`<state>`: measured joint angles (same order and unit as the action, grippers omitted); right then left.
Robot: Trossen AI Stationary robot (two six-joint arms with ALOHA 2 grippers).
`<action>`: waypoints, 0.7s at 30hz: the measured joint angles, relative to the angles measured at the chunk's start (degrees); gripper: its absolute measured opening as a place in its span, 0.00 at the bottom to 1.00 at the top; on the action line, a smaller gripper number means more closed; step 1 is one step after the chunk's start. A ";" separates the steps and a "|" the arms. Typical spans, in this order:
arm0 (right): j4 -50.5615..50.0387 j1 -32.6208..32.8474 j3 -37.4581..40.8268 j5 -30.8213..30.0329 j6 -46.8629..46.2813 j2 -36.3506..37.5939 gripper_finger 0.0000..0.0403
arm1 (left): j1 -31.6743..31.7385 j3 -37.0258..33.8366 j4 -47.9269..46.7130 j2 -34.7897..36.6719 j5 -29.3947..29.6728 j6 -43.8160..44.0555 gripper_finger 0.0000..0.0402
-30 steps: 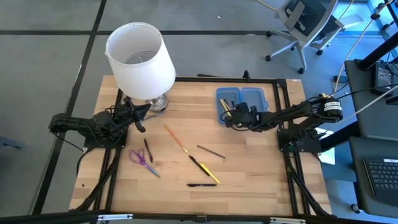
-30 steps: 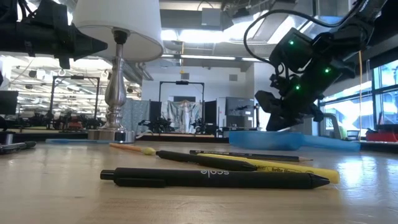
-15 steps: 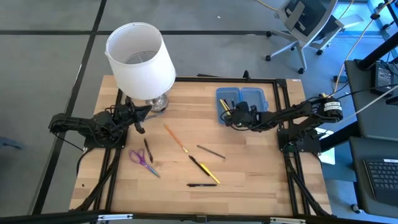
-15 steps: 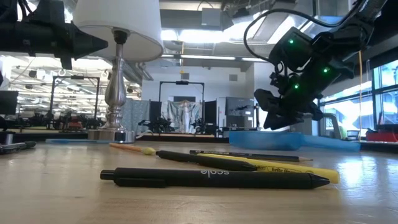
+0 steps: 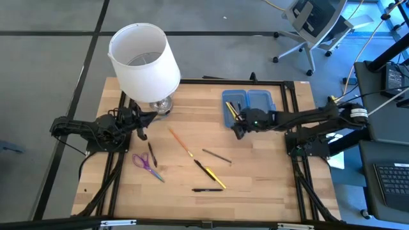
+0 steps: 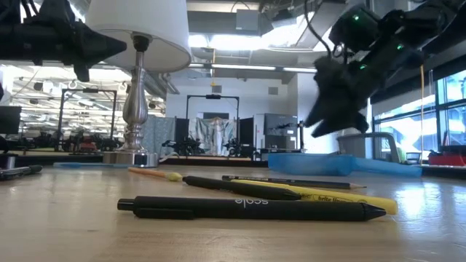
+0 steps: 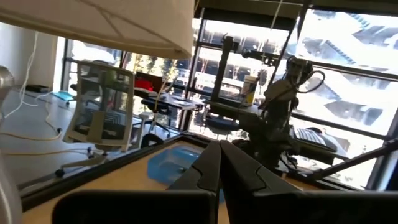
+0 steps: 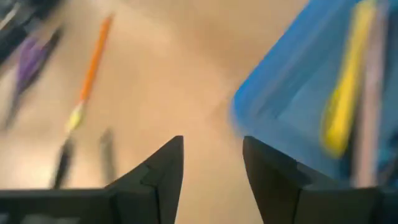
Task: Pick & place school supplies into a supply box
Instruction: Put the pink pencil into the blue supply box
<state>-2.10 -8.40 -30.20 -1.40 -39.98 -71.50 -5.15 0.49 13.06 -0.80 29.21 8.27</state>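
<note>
Pens and pencils lie scattered on the bare wood on the lamp side of the blue pencil case [image 5: 249, 105], and the coming pick turns on how they sit against the right gripper [image 5: 238, 126]. That gripper hangs just off the case's near edge with its fingers [image 8: 163, 169] spread apart and nothing between them, while a yellow pen [image 8: 346, 109] already rests inside the case. Nearest to it, I judge, is the thin dark pencil [image 5: 216, 155], a little way out from the case toward the table's front, its long axis slanting across the boards. Beyond that lie the black-and-yellow pair [image 5: 211, 175], the orange pencil [image 5: 180, 142] and, farthest from the case, the black pen [image 5: 208, 190] lying nearly parallel to the front edge. The right arm is clearly the closer one for all of these but the orange pencil. The left gripper [image 5: 139, 127] waits beside the lamp [image 5: 143, 59] with its fingers pressed together and empty; the purple scissors [image 5: 146, 165] and a short black pen [image 5: 151, 154] lie nearer to it than to the case.
</note>
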 joint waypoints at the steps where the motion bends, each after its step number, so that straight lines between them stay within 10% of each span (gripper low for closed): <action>1: -3.76 -0.21 0.00 2.63 -0.30 1.21 0.42 | 0.00 0.00 0.02 0.00 -0.40 0.00 0.01; 8: -25.13 -0.42 0.09 -1.95 -7.77 6.99 0.42 | 0.00 0.00 0.00 0.00 -0.41 0.00 0.01; 21: -24.02 -2.66 0.09 -7.17 -7.97 7.99 0.42 | 0.00 0.00 -0.01 0.00 -0.39 0.00 0.01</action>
<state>-26.11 -11.07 -30.11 -8.57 -47.95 -63.51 -5.15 0.49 13.05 -0.80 28.82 8.27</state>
